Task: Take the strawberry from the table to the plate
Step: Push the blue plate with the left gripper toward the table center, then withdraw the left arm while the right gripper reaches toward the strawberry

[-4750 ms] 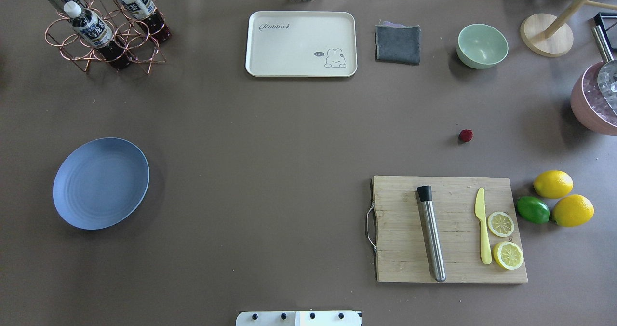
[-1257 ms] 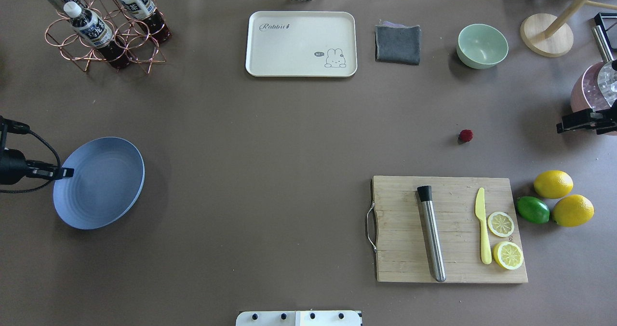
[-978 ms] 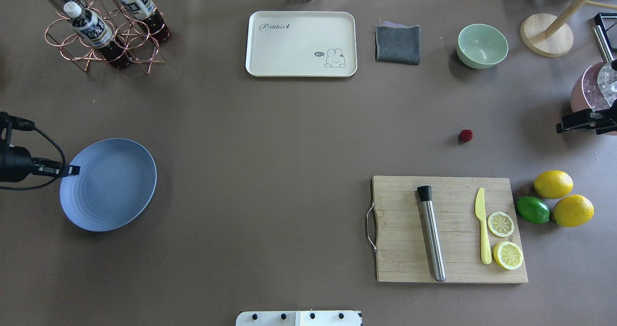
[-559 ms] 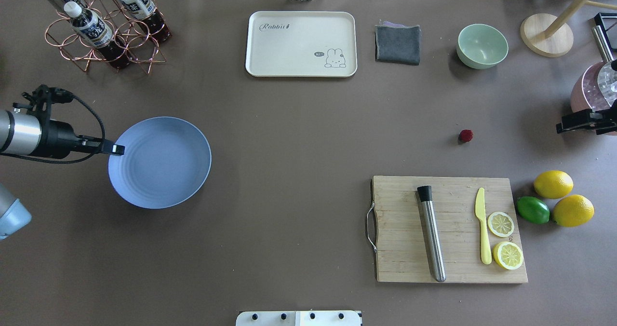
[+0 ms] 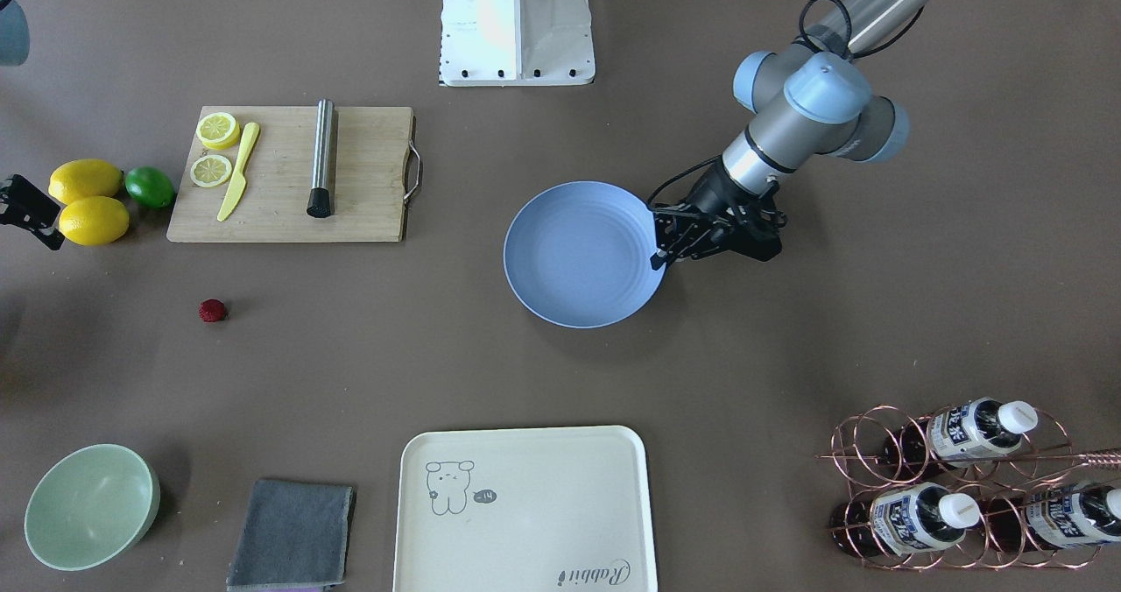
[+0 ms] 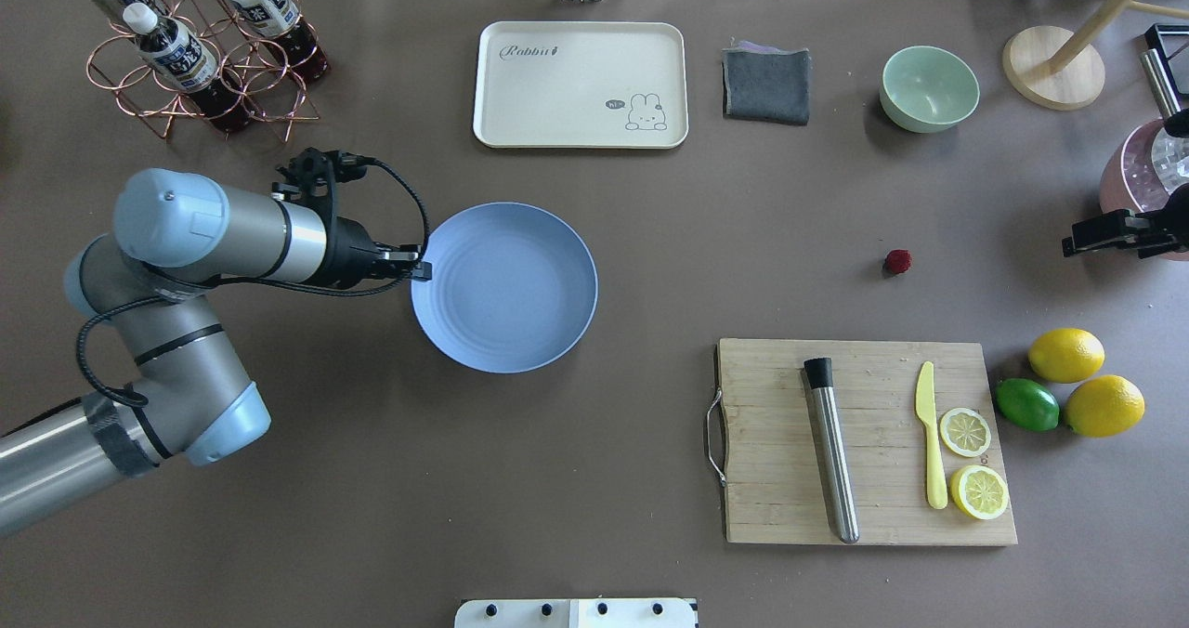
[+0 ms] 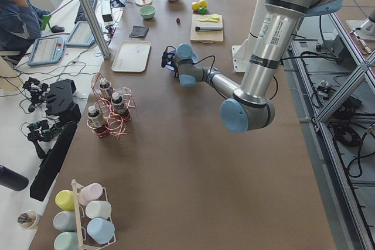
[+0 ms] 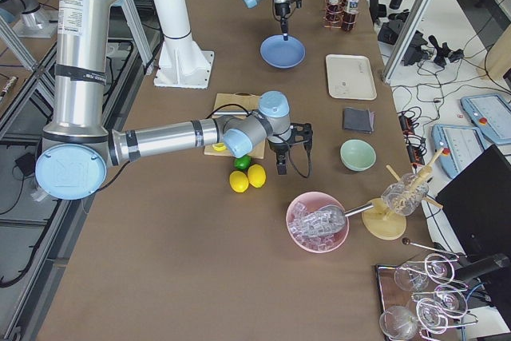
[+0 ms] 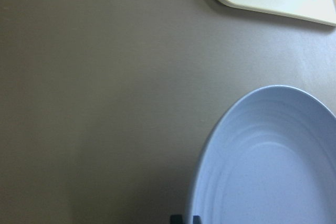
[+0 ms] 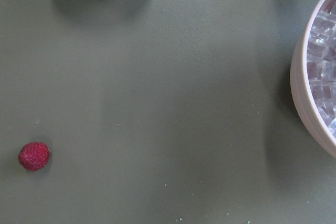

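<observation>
The left gripper (image 6: 420, 270), clamped on the plate (image 6: 506, 289) rim, has dragged it from the far left to mid-table (image 6: 650, 238). The strawberry (image 6: 897, 261) hasn't budged, over to the right, so it's a shorter carry. The right gripper (image 6: 1073, 243) hangs near it; apart or together, I cannot tell.

Strawberry (image 6: 897, 261), tray (image 6: 581, 85), board (image 6: 771, 442) on table (image 6: 594, 424)

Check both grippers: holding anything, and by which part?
Left gripper grips the blue-grey plate by its rim. Right gripper shows nothing in it; the strawberry lies alone on the table.
</observation>
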